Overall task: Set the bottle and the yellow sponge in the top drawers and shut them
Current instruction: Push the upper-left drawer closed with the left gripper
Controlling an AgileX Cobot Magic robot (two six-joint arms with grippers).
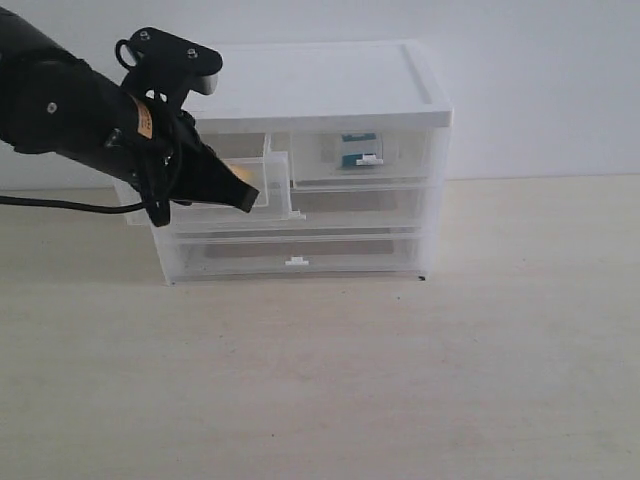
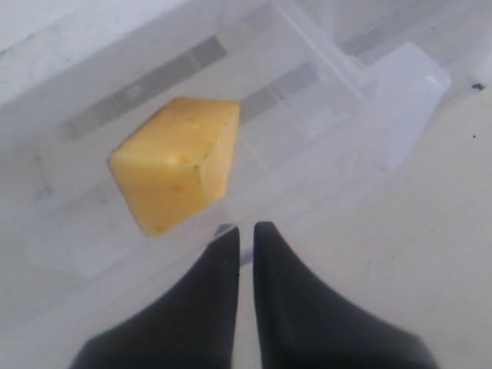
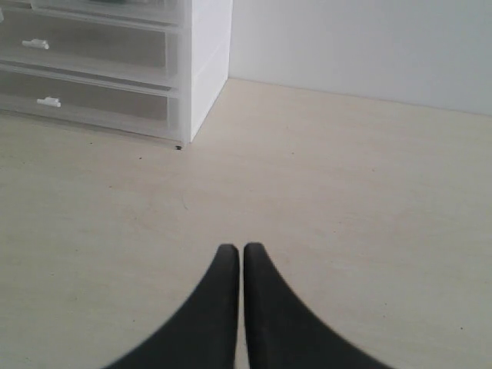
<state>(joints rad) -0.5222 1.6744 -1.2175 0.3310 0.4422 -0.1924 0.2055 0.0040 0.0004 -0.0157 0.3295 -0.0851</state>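
Observation:
The yellow sponge point(image 2: 177, 165) lies inside the top left drawer point(image 1: 272, 178), which stands pulled out of the white-topped cabinet point(image 1: 320, 85). Only a sliver of the yellow sponge point(image 1: 238, 172) shows in the exterior view, behind my arm. My left gripper point(image 1: 246, 200) is shut, and its tips point(image 2: 244, 228) rest at that drawer's front wall, by a small white handle piece. The bottle point(image 1: 358, 150), teal with white, sits inside the shut top right drawer point(image 1: 365, 160). My right gripper point(image 3: 244, 247) is shut on nothing, well above the bare table, out of the exterior view.
Below the top drawers are two full-width clear drawers point(image 1: 300, 205) point(image 1: 300, 255), both shut, with white handles. The cabinet's corner point(image 3: 207, 69) stands ahead of my right gripper. A pale wooden table point(image 1: 400, 380) spreads in front; a white wall stands behind.

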